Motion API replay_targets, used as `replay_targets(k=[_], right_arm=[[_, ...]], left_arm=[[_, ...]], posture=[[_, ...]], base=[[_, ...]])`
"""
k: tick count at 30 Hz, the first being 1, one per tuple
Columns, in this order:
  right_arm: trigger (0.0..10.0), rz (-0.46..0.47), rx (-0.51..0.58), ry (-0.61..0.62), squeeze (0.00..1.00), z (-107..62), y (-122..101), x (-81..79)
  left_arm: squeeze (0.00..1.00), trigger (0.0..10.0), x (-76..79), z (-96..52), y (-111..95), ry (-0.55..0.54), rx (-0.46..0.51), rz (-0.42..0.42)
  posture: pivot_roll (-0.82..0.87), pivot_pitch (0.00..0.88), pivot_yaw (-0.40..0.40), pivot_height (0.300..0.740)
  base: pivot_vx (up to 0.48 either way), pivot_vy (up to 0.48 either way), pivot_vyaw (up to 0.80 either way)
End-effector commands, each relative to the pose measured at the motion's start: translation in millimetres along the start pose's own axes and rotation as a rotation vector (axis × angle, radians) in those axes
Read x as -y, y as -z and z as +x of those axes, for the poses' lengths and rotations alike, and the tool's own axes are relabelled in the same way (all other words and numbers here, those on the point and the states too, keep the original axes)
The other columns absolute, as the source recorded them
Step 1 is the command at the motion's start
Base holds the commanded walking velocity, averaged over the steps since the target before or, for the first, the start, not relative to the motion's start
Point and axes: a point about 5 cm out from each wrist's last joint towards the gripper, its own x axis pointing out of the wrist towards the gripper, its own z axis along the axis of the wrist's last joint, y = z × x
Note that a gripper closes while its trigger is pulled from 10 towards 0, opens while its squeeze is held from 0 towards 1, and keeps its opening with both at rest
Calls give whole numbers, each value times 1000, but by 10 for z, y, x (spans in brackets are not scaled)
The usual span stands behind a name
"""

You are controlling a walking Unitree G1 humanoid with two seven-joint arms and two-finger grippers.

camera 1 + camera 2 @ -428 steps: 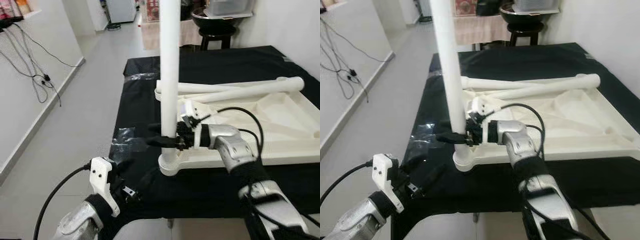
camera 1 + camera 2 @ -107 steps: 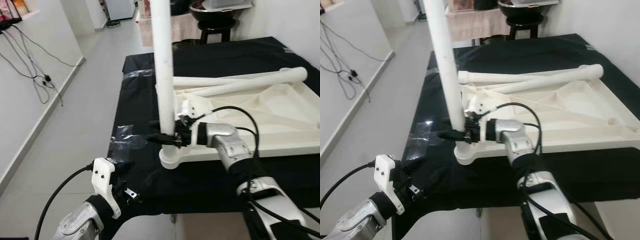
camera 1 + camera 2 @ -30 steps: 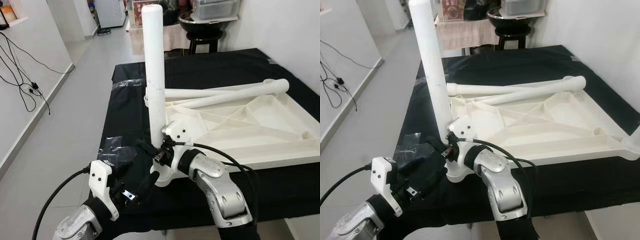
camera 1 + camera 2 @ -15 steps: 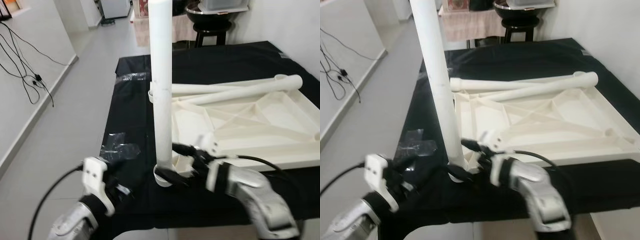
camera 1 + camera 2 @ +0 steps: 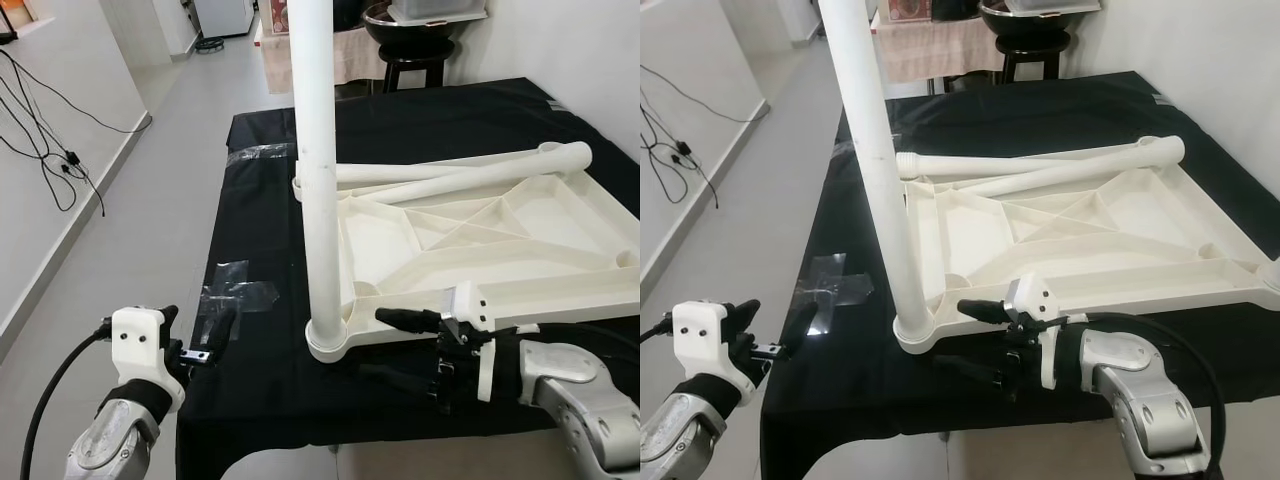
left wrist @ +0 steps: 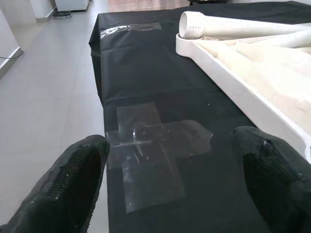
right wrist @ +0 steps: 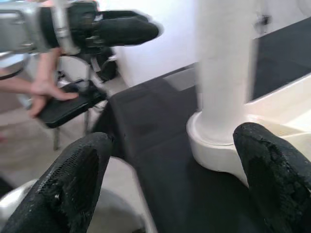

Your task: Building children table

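Right gripper (image 5: 400, 347) released, fingers spread, at the bench's (image 5: 260, 390) near edge just beside the upright leg (image 5: 318, 170), not touching it. The leg stands in the near-left corner socket of the upturned tabletop (image 5: 470, 240). Two loose legs (image 5: 470, 175) lie along the tabletop's far edge. Left gripper (image 5: 205, 330) released, off the bench's left edge near clear tape (image 6: 150, 160).

grey tiled floor (image 5: 160, 200), white walls (image 5: 50, 150)

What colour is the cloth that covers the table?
The cloth is black; the left eye view shows it best.
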Motion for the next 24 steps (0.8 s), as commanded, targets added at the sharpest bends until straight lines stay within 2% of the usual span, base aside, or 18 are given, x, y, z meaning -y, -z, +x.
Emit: replay_targets(k=[1,7,12,16,22,23,24], right_arm=[[10000,-1,-2,-65,0,-9,-15,-68],[10000,7,-33,-91,0,-141,-11,-55],[10000,5,-49,-126,0,-179,-10,-71],[10000,15,-50,-197,0,-145,-14,-159],[10000,-1,-46,-207,0,-89,-15,-166],[10000,-26,-17,-175,0,29,-32,-141],[10000,-26,-17,-175,0,29,-32,-141]], left_arm=[[0,10000,-26,0,50,-25,-35,9],[0,10000,-19,10,59,-24,-39,13],[0,10000,-14,14,67,-26,-41,17],[0,10000,-1,16,74,-21,-44,22],[0,10000,11,15,78,-15,-46,24],[0,10000,21,19,75,-10,-45,26],[0,10000,21,19,75,-10,-45,26]], posture=[[-43,75,82,740],[-49,71,81,740],[-50,67,78,740],[-48,59,76,740],[-49,55,74,740],[-46,52,71,740],[-46,52,71,740]], base=[[0,465,0],[0,467,0],[0,462,0],[0,462,0],[0,461,0],[0,461,0],[0,461,0]])
